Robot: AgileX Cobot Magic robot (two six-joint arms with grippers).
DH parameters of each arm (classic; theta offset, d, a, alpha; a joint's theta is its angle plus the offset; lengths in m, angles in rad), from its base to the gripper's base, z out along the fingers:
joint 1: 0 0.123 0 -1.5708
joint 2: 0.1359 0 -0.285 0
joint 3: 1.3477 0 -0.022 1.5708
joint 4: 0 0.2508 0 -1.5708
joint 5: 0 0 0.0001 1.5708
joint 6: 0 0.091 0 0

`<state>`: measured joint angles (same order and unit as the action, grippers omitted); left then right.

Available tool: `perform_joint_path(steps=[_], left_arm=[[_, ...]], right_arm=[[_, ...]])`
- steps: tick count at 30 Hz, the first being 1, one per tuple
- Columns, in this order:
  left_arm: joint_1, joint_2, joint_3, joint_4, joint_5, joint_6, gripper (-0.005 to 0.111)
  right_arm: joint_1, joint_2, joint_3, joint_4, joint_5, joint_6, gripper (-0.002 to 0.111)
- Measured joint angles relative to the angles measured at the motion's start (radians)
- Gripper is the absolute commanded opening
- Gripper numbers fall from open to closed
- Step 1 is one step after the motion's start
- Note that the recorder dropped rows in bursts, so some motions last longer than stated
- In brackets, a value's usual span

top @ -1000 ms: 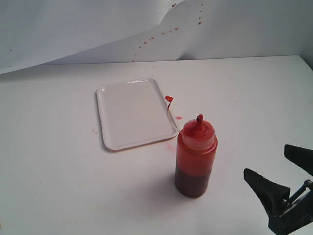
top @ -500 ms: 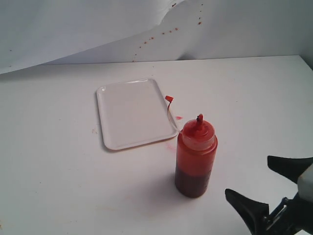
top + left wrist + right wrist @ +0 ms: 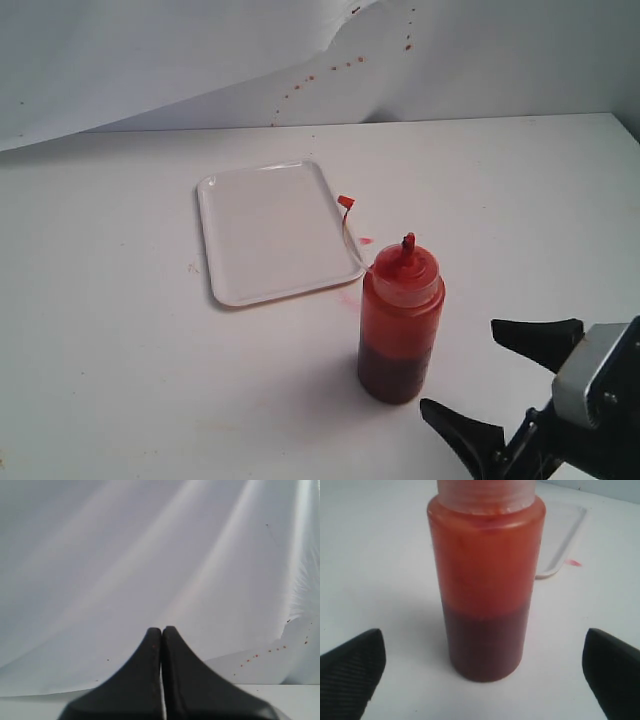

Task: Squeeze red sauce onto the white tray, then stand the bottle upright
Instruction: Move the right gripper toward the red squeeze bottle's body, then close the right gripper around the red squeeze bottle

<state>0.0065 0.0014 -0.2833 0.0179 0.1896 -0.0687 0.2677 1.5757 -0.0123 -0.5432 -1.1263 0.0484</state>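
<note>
right hand (image 3: 460, 367) has swung nearer the bottle (image 3: 400, 320), apparently not touching.

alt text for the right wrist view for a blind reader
A translucent red-tinted plastic squeeze bottle stands upright on the white table, centred between the wide-open black fingers of the right gripper, which do not touch it. Dark red sauce fills its lower part, and a corner of the flat white plastic tray shows behind it.

Right end effector (image 3: 458, 367) has black, tapered fingers (image 3: 535, 340).
</note>
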Motion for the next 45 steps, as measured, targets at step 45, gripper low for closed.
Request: perform_joint_path(steps=[45], left_arm=[[0.000,0.000,0.000,0.000,0.021,0.000,0.000]], right_arm=[[0.000,0.279,-0.437,-0.069,0.293,0.151,0.098]])
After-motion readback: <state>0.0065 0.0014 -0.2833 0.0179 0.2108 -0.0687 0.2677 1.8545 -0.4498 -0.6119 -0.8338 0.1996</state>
